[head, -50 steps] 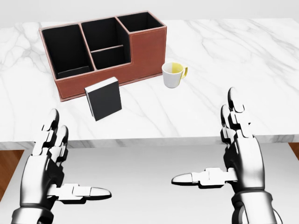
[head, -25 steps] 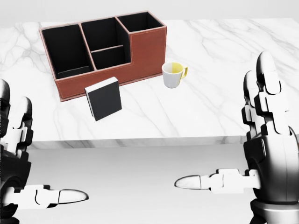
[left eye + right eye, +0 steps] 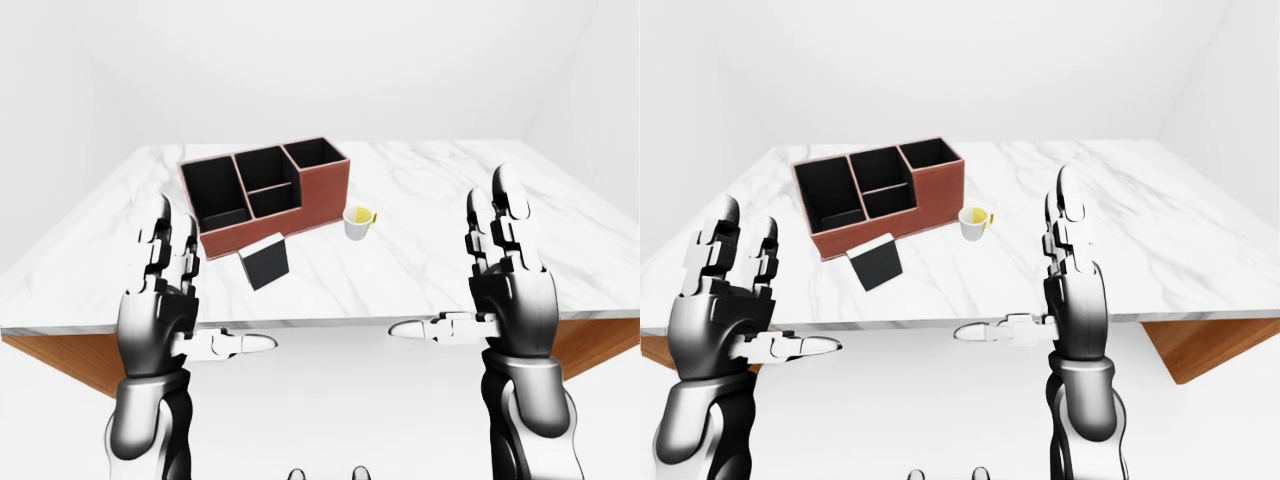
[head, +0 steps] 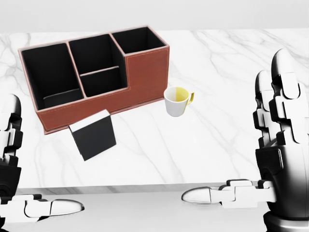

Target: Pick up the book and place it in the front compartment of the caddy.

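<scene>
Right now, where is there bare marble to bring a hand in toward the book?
Bare marble lies right of the mug and below the book to the table edge. It is crowded where the book stands close against the caddy.

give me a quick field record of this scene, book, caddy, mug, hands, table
book: black book, standing tilted on the table, just below the caddy in the head view
caddy: brown caddy, black compartments, no book inside
mug: white mug, yellow inside, right of the caddy
left hand: left hand, open, holding nothing
right hand: right hand, open, holding nothing
table: white marble table
</scene>
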Tool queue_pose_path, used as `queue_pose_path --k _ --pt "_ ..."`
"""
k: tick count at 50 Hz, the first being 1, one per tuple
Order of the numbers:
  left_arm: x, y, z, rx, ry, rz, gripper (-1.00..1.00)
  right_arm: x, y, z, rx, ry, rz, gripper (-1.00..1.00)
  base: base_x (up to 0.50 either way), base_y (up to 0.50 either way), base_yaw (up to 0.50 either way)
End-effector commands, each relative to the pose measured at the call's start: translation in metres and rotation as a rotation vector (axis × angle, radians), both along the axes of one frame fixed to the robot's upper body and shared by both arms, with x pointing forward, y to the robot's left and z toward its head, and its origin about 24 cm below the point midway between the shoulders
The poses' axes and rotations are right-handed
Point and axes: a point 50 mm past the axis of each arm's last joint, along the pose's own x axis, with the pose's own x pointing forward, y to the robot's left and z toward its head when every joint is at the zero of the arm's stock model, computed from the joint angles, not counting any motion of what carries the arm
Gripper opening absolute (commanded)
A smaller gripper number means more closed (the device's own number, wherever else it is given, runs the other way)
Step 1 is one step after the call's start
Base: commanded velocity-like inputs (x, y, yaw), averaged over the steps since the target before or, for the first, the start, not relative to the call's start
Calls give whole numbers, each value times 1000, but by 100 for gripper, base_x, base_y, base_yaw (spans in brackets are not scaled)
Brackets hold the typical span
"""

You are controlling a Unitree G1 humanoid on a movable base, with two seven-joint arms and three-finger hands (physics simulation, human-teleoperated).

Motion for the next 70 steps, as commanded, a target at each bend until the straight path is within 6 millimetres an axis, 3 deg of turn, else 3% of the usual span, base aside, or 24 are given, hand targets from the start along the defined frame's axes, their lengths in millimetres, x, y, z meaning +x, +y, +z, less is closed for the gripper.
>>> queue_pose_path --k 1,28,44,69,70 --pt "-2 -1 2 3 -11 -4 100 -1 0 0 -5 3 3 100 50 -30 0" --pt "-3 0 5 9 -25 -4 100 2 0 -3 -15 17 1 100 50 -27 0" --pt "-2 3 2 14 -7 5 100 6 10 -12 -100 66 19 100 50 5 0" --pt "-3 2 1 27 -3 1 100 6 6 -12 -74 65 8 100 48 22 0" --pt "-23 -1 -20 507 196 14 100 6 1 -15 -57 82 -9 100 0 0 0"
